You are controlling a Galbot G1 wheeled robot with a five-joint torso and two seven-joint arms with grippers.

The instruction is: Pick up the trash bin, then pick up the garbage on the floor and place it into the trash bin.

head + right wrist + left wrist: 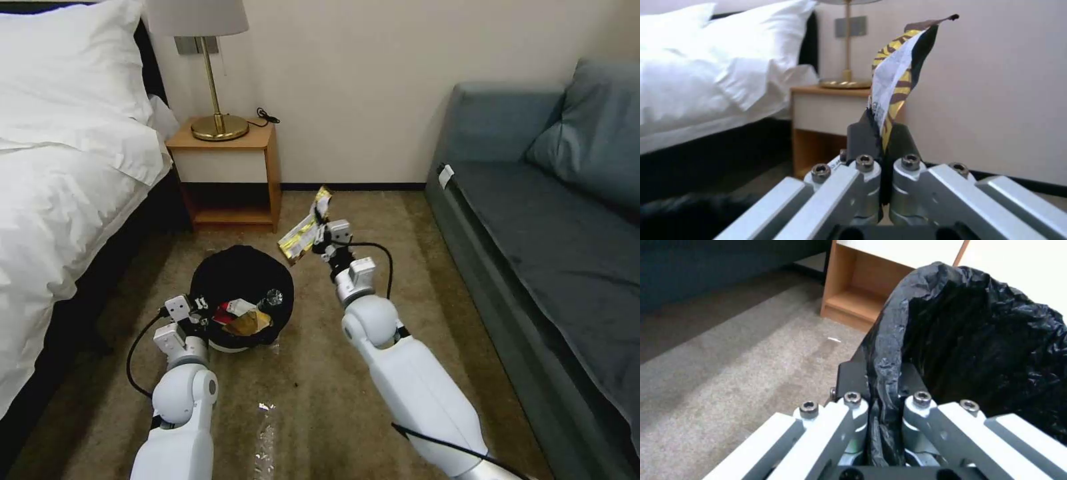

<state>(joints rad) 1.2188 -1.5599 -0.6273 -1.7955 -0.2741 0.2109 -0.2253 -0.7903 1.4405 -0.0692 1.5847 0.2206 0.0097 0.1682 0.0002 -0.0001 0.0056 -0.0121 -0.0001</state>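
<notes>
Left gripper: I am seeing my left gripper (pixel 200 312) clamping the near rim of the trash bin (pixel 241 273); in the left wrist view its fingers (pixel 852 380) are pressing together on a fold of the black liner (pixel 978 340), with only a small gap between them.
Trash bin: it is sitting low at my left front, over the carpet (pixel 320 373), in front of the nightstand (pixel 230 170). I cannot tell if its base is touching the floor.
Bin contents: a red snack packet (pixel 223 312), a brown paper bag (pixel 248 323) and a small clear bottle (pixel 272 298) are lying inside, packed close together.
Right gripper: my right gripper (pixel 320 235) is pinching the yellow-black wrapper (pixel 305 227) near its middle, jaws closed tight on it; in the right wrist view the wrapper (pixel 898 76) is standing up from between the fingers (pixel 862 133).
Wrapper position: it is hanging in the air just beyond the bin's far right rim, beside the opening, not over it.
Floor: a silvery tape strip (pixel 265 437) is lying on the carpet between my two arms, near me.
Surroundings: the bed (pixel 67 167) is running along my left, the blue sofa (pixel 553 200) along my right.
</notes>
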